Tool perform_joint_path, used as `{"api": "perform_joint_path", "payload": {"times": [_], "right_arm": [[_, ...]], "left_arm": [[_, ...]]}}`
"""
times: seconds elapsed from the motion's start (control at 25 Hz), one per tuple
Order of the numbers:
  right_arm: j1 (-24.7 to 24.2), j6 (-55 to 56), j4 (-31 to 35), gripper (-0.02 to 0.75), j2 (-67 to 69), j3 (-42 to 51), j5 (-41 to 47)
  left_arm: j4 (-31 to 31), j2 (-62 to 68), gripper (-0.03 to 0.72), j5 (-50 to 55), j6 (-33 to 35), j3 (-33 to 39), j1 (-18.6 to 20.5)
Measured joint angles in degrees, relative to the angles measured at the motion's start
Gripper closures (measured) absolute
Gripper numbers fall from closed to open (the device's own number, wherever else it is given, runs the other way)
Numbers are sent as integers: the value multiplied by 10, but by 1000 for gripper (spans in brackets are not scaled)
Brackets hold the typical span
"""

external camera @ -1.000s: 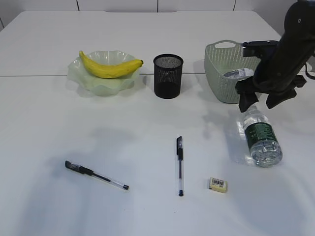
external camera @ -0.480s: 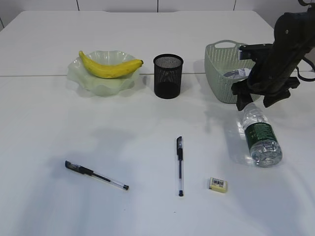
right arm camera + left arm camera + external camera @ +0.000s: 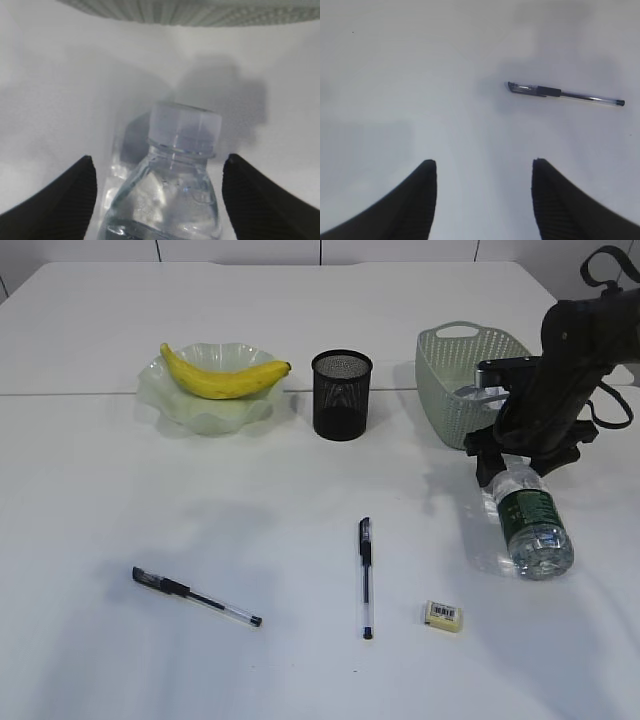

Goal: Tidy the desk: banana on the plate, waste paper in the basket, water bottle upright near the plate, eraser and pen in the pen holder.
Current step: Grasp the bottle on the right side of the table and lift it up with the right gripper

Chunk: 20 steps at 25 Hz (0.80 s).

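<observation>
The water bottle lies on its side at the right, cap toward the basket. My right gripper stands open astride its neck; in the right wrist view the bottle sits between the fingers of the right gripper with a gap on each side. The banana rests on the plate. Waste paper shows in the basket. Two pens and the eraser lie on the table. My left gripper hangs open above bare table, short of a pen.
The black mesh pen holder stands between plate and basket. The basket wall is close beyond the bottle cap. The left arm does not show in the exterior view.
My right arm has come down and shifted left from above the basket's front to the bottle's neck. The bottle and the other things have not moved.
</observation>
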Motion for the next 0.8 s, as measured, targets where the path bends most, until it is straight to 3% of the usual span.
{"api": "perform_joint_path", "payload": {"times": [0.32,0.8], "right_arm": [[0,1,-2,164,7,0,-1],[0,2,-2,364,7,-1,4]], "left_arm": [[-2,0,253,0,0,0,0],[-5,0,253,11,-1,0,0]]}}
